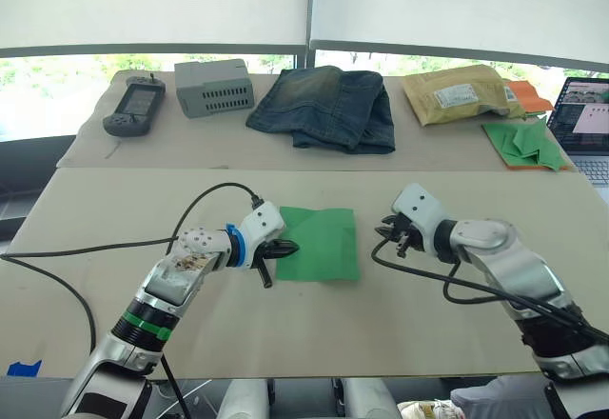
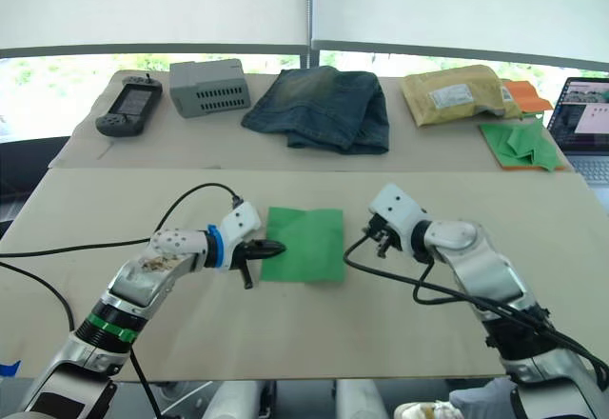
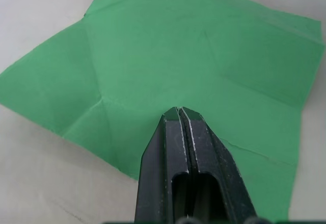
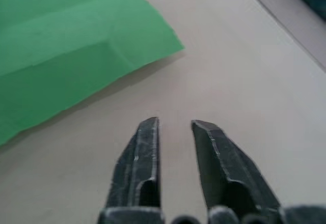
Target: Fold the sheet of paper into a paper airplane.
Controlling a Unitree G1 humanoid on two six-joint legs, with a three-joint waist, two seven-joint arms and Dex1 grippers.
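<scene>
Plain bright green square sheet of paper (image 1: pixel 322 242), creased, no print, on the pale beige table (image 1: pixel 285 333). Faded dark blue denim jeans (image 1: pixel 328 106) behind, beside a grey vented box (image 1: pixel 215 87).

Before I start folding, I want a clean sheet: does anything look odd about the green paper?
Yes. The sheet of paper is not pristine: creases cross it and its corners lift off the table. The left gripper is shut over its edge.
</scene>
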